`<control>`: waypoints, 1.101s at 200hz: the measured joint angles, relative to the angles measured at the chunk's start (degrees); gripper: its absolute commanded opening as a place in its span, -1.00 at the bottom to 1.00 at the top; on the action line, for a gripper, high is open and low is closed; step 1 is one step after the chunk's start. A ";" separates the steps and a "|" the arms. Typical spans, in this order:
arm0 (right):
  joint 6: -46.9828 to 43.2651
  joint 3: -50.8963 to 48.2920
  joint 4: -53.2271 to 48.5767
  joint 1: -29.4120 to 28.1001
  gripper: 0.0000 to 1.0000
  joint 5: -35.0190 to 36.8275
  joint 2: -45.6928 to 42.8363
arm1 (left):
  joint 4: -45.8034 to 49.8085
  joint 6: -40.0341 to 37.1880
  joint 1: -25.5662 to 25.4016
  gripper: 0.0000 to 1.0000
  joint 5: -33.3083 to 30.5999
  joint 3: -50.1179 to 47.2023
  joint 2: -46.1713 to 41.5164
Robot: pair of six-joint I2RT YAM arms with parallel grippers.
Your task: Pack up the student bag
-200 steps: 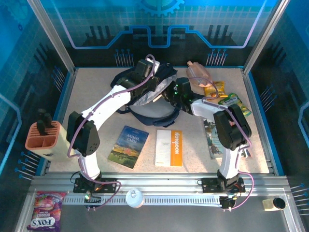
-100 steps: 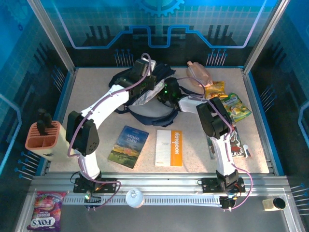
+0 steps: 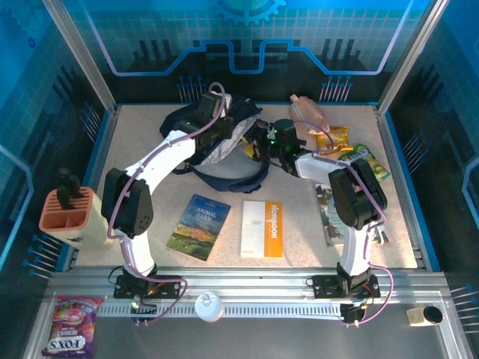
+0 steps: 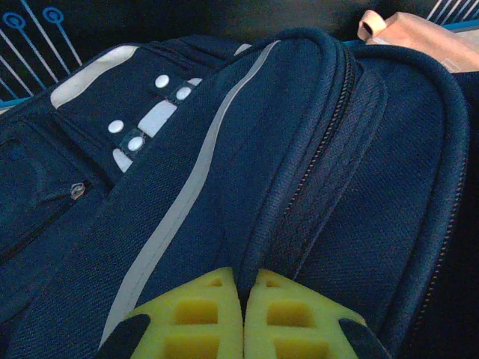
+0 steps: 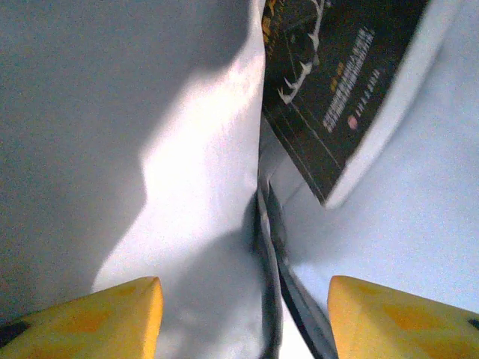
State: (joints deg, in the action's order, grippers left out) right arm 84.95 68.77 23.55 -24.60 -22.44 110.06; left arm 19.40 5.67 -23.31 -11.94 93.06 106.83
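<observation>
At the surface's far middle, the student bag (image 3: 224, 179) lies open. Your left claw (image 4: 243, 303) is clamped on its zip edge, holding the mouth up; your right claw (image 5: 251, 307) sits spread inside the pale lining. Likely next: back it out, fetch the orange notebook.

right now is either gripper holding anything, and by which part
The left gripper is shut on the bag, pinching a fabric fold by its zip. The right gripper is open inside the bag, holding nothing.
</observation>
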 measured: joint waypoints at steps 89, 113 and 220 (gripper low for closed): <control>-25.83 -12.57 -29.92 1.97 0.31 13.20 -26.75 | -2.29 3.76 0.98 0.43 6.91 -13.16 -5.44; -35.04 -12.70 -36.85 -0.20 0.37 19.15 -29.88 | -4.09 6.99 1.49 0.72 9.88 -18.25 -11.47; -49.48 -9.35 -57.70 -14.12 0.65 34.25 -14.36 | -9.66 13.81 7.23 0.98 13.62 -26.97 -19.80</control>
State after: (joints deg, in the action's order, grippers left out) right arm 35.46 59.42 -34.15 -38.72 11.81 95.70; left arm 9.74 19.49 -16.08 1.67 66.08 87.02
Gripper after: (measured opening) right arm 0.848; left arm 0.992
